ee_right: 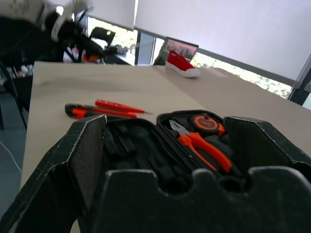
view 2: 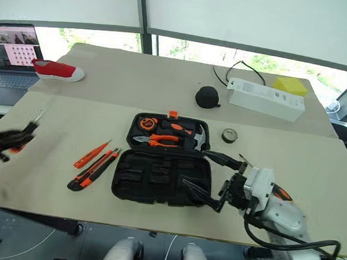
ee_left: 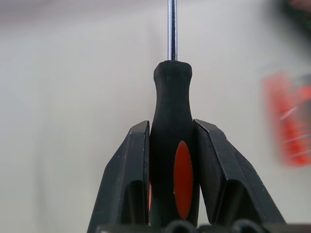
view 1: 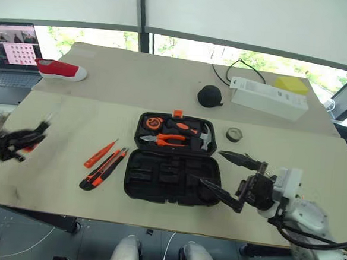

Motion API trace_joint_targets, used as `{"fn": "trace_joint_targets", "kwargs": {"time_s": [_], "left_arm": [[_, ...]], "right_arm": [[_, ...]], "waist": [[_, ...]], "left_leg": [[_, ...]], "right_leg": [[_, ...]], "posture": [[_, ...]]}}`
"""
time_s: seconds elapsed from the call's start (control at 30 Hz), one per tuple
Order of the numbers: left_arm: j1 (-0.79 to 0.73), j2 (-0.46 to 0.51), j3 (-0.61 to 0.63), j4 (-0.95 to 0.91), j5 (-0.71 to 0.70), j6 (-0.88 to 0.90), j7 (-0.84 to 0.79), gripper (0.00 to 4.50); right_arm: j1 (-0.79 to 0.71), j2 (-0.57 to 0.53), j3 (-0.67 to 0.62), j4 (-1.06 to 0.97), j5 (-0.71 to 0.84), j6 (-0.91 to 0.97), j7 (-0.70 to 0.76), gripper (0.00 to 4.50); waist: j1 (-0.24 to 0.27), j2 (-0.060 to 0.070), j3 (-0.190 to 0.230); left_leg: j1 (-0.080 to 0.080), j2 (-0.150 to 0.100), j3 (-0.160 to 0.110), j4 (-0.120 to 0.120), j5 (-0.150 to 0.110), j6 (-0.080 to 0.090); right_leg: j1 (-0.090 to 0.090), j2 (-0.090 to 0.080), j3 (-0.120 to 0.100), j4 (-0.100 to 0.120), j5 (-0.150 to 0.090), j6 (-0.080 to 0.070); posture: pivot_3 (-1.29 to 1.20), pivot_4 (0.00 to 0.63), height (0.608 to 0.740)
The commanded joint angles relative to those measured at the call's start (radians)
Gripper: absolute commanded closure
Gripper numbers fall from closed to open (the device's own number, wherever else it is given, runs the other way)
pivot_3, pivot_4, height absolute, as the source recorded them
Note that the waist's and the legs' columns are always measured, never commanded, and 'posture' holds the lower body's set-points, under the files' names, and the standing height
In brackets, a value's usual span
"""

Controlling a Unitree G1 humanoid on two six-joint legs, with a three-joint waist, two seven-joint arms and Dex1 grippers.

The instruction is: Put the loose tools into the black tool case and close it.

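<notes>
My left gripper (ee_left: pixel 171 165) clamps a black-and-orange-handled screwdriver (ee_left: pixel 172 145), right gripper (view 1: pixel 225 176) spread empty; next, carry it into the open black plastic tool case (view 1: pixel 170 177).

Looks like a lab or office test space, set up by a window wall.

Two pale board tables (view 1: pixel 165 76) pushed together, bare, edges raw. Far side: wide windows with white roller blinds (view 1: pixel 253 16) drawn partway, green foliage outside beneath them. Far left: open laptop (view 1: pixel 12 50) showing a grid of images, red shoe (view 1: pixel 60 70) lying beside it as an odd prop. Far right: white power unit (view 1: pixel 270 98) with a black cable (view 1: pixel 240 69) looped behind, yellow block (view 1: pixel 291 85) next to it. Grey floor below the near edge, loose cords trailing across it. Staged for trials, not a home or shop.
</notes>
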Motion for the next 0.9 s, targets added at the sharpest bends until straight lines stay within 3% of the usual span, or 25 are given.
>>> {"fn": "trace_joint_targets", "kwargs": {"time_s": [0.03,0.17,0.33,0.6,0.9], "left_arm": [[-0.147,-0.038,-0.209,-0.156,0.036,0.008,-0.087,3.63],[-0.331,-0.125,-0.485,-0.194,0.197,0.023,-0.136,3.63],[-0.462,-0.242,-0.708,-0.171,0.373,0.056,-0.128,3.63],[-0.529,-0.365,-0.814,-0.067,0.497,0.031,-0.134,3.63],[-0.512,-0.407,-0.820,-0.072,0.569,0.018,-0.115,3.63]], "right_arm": [[-0.008,-0.052,-0.092,0.060,0.032,0.004,0.054,0.00],[-0.002,-0.111,-0.121,0.119,0.015,0.022,0.103,0.00],[-0.004,-0.135,-0.146,0.146,0.005,0.035,0.106,0.00],[0.049,-0.101,-0.157,0.103,0.000,0.030,0.081,0.00],[0.090,-0.069,-0.157,0.075,0.008,0.028,0.077,0.00]], "waist": [[0.000,0.002,-0.001],[-0.003,0.009,0.002],[-0.025,0.009,0.002],[-0.021,0.010,0.003],[-0.009,0.010,0.003]], "left_leg": [[0.001,-0.001,0.000,0.000,0.000,0.000],[0.000,-0.004,0.000,0.000,0.001,0.001],[-0.004,0.000,-0.003,0.000,0.001,0.002],[-0.005,0.000,-0.005,0.002,0.001,0.002],[-0.008,0.000,-0.006,0.010,0.000,0.002]], "right_leg": [[0.001,0.000,0.001,0.000,0.000,0.001],[0.001,0.003,0.004,0.000,0.001,0.004],[-0.002,0.010,0.008,-0.001,0.001,0.003],[-0.002,0.011,0.007,0.000,0.001,0.003],[-0.001,0.011,0.007,0.002,0.001,0.004]], "posture": [[0.00,0.150,0.740],[0.00,0.150,0.740],[0.00,0.150,0.740],[0.00,0.150,0.740],[0.00,0.150,0.740]]}}
